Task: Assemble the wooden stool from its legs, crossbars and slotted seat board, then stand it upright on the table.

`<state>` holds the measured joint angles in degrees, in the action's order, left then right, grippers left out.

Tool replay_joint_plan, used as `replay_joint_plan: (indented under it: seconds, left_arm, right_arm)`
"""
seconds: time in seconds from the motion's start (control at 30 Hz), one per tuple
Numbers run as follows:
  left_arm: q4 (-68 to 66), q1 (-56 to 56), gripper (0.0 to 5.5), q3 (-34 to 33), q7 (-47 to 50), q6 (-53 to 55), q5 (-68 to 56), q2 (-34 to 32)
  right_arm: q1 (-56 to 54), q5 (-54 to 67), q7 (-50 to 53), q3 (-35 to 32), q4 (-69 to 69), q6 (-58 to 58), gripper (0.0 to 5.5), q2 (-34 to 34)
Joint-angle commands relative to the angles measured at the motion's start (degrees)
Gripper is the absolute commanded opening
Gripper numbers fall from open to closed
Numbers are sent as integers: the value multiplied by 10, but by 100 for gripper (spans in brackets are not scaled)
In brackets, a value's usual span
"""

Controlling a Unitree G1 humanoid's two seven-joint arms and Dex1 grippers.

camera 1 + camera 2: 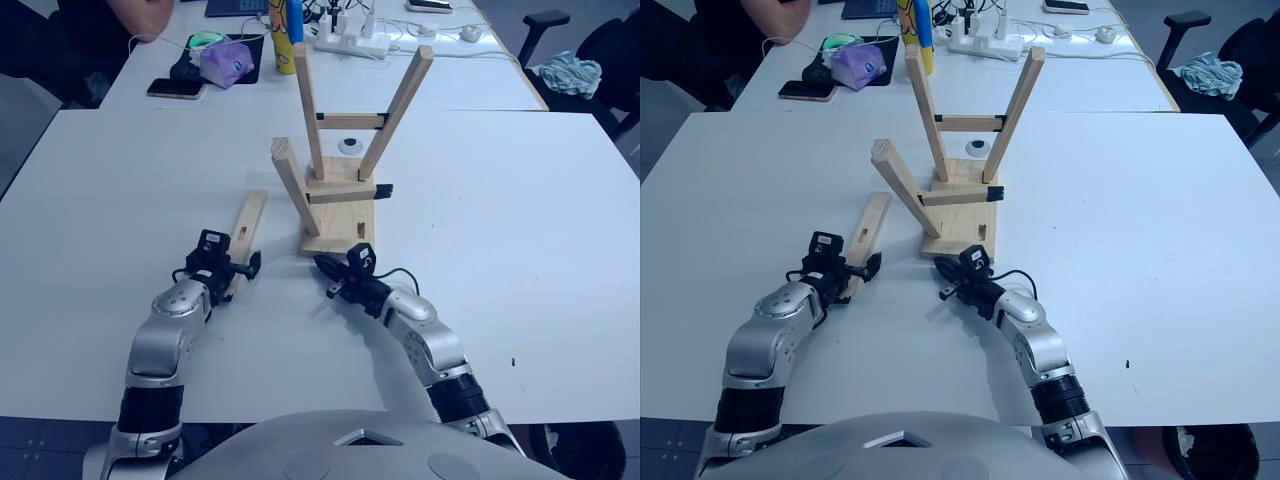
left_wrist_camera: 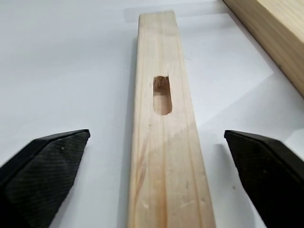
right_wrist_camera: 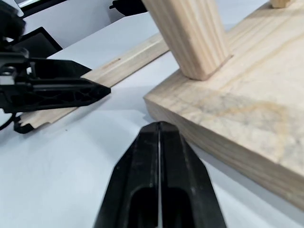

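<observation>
Your L gripper [image 1: 238, 272] sits spread wide astride loose leg [image 1: 248, 222], not gripping; R gripper [image 3: 159, 142] pinched closed, empty, just beside near corner of seat board [image 1: 343, 226].

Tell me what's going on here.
A robot is partway through building a wooden stool. The seat board lies flat on the table with three legs standing up from it, two joined by a crossbar. A fourth leg lies loose beside it; the left gripper is open, straddling that leg's end. The right gripper is shut, empty, near the board's corner.
</observation>
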<state>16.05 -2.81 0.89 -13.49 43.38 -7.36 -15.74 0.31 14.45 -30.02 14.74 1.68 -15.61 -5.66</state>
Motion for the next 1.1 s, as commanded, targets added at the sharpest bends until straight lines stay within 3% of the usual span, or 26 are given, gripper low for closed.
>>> replay_joint_plan:
  seconds: [0.03,0.27,0.57,0.7,0.83,1.0,1.1]
  left_arm:
    - [-34,-29,444,20,-24,30,3,-26]
    - [-40,-36,338,28,-62,1,21,-90]
    - [-47,-31,209,6,-103,-15,2,-122]
    - [-64,-29,207,-3,-122,-33,-3,-137]
    - [-113,-28,207,-76,-149,-129,-46,-127]
    - [-100,36,207,-214,-209,-234,-172,-127]
    - [-40,94,207,-253,-236,-233,-264,-139]
  right_arm:
    - [-1,6,6,-8,-24,-12,0,4]
    - [8,22,-2,-11,-68,-25,0,-2]
    - [12,18,7,-4,-126,-60,0,-21]
    - [21,21,-10,1,-145,-44,0,-34]
    - [35,86,-67,-8,-176,-77,0,-56]
    - [35,238,-131,-48,-226,-184,73,-88]
    - [6,348,-144,-80,-267,-258,119,-107]
